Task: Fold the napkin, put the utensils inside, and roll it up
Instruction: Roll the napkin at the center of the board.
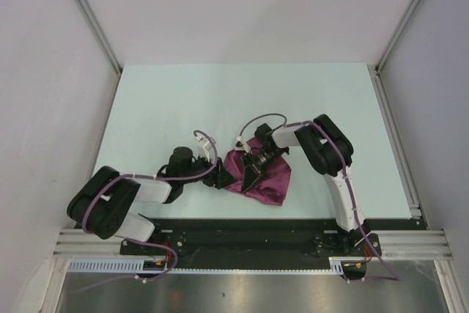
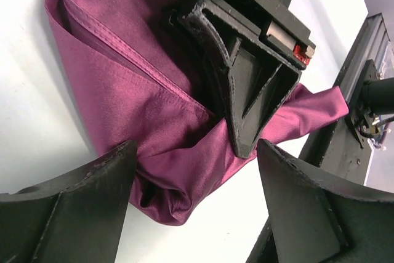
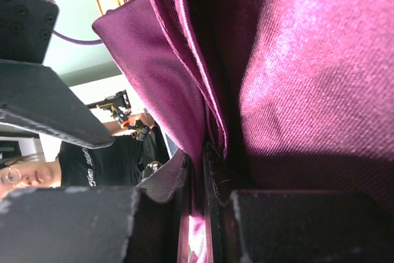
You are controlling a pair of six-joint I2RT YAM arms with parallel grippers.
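Looking down from above, the dark red napkin (image 1: 270,181) lies in a crumpled heap on the pale table (image 1: 183,100). It sits near the front edge, close to the black rail (image 1: 256,229) where the arms are bolted. Both arms reach in to it. The left gripper (image 1: 220,178) is at the left side of the cloth and the right gripper (image 1: 253,168) is on top of it. From up there both grippers look like small dark lumps, and you cannot tell how their jaws stand.

The left wrist camera shows much more. Its own two black fingers (image 2: 86,201) are spread wide apart, with nothing squeezed between them. The folded edge of the cloth lies on the table just past them. Across from them, one three-cornered black finger of the right gripper pokes down into the cloth, and the cloth bunches up around its tip.

The right wrist camera is so close that shiny red cloth fills most of its view. Its two fingers (image 3: 123,226) are pressed nearly together, with a thin fold of cloth pinched between them. The cloth rises in layers from that pinch. Off to the left is one dark finger of the left gripper, and behind it a person (image 3: 74,164) in a black shirt and glasses.
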